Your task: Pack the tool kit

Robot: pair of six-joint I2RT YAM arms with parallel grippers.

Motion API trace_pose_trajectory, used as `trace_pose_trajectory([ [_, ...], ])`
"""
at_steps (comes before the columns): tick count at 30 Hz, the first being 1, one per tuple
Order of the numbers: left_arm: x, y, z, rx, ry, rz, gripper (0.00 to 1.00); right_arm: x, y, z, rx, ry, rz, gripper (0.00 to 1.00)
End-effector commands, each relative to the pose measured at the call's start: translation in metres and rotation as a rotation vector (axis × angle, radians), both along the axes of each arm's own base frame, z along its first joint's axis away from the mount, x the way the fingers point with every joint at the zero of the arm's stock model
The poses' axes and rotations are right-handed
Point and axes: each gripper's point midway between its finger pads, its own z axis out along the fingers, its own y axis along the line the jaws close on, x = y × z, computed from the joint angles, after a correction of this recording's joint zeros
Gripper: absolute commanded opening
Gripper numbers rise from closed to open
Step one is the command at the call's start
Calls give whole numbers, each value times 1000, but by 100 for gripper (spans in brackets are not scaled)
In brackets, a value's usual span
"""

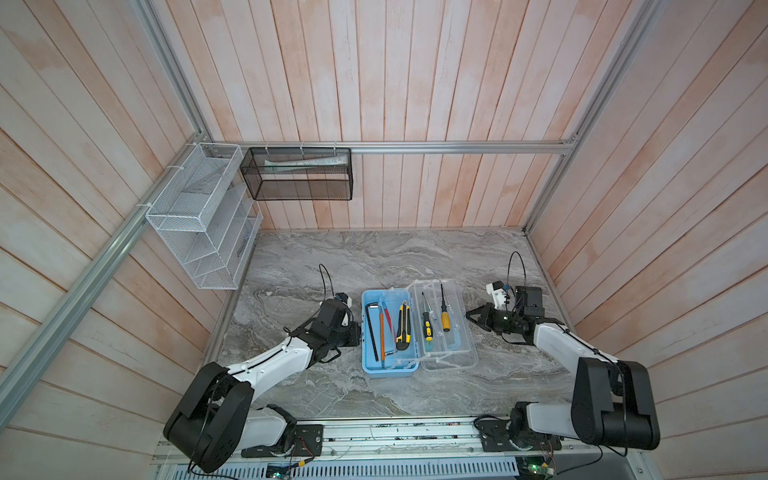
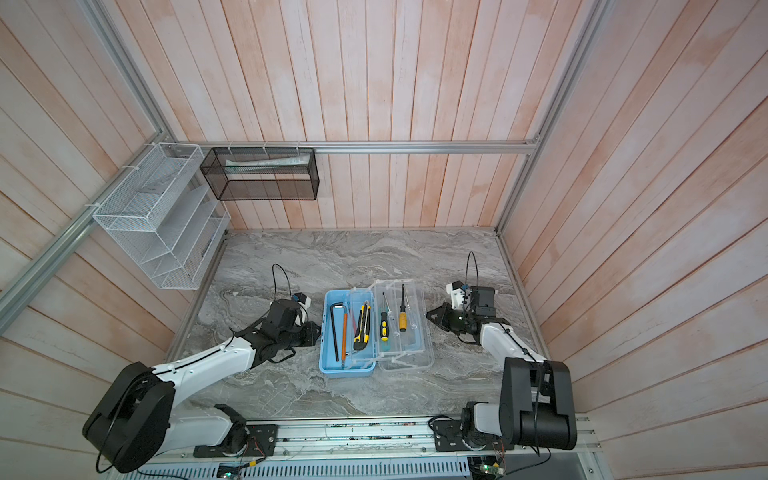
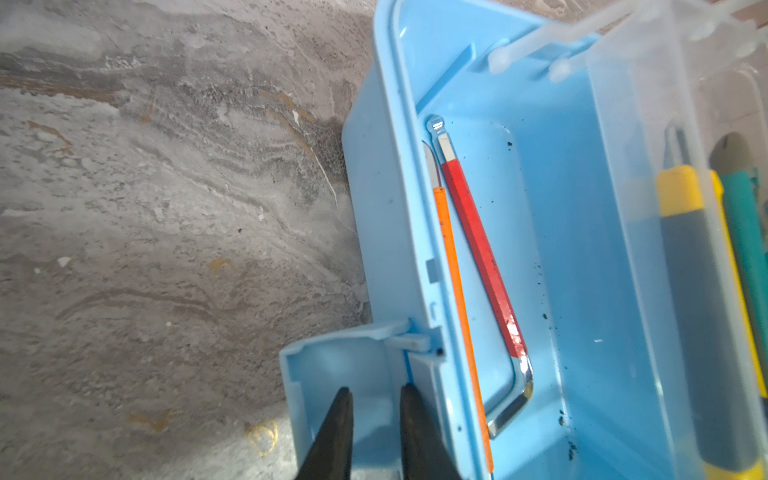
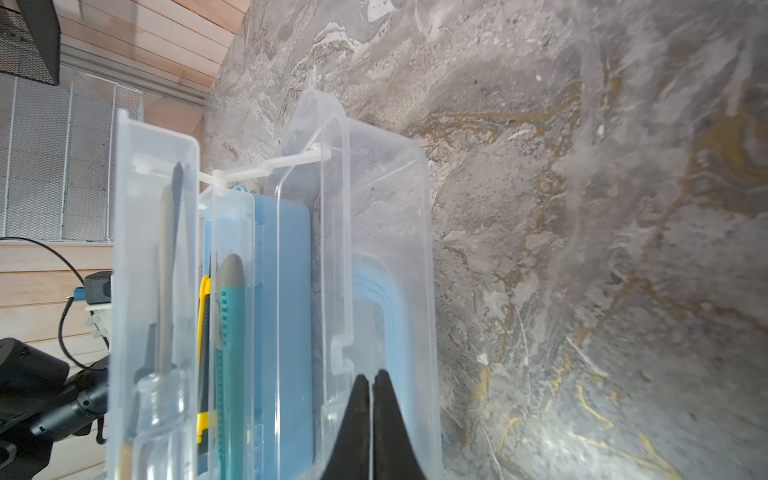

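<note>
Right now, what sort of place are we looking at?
Likely a robot test cell staged as a workshop corner: wood-plank walls, aluminium framing, a marble-look table with an open tool kit, and a white wire-mesh rack.

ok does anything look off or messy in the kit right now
black specks are scattered over the floor of the light-blue base, mostly near the bend of the red-sleeved hex key. they look like grit or crumbs that don't belong in there. nothing else looks askew or broken.
</note>
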Motion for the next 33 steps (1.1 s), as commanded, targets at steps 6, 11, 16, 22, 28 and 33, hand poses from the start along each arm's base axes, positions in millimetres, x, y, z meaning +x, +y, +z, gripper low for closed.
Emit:
trace_pose_trajectory([
  [6,8,-20,16,-61,-47,-57,24,-23,34,59,45,-82,128,0],
  [11,8,-19,14,-57,-50,-51,24,-35,53,73,60,-93,167,0],
  [16,10,-9,7,-23,-33,-1,25,-42,74,84,22,-114,224,0],
  [22,9,-4,1,-14,-21,27,25,-45,93,92,-15,-136,251,0],
  [28,10,0,1,-33,-14,49,25,-45,111,99,-22,-170,245,0],
  [33,9,2,-1,-38,-13,52,25,-43,132,101,-28,-190,240,0],
])
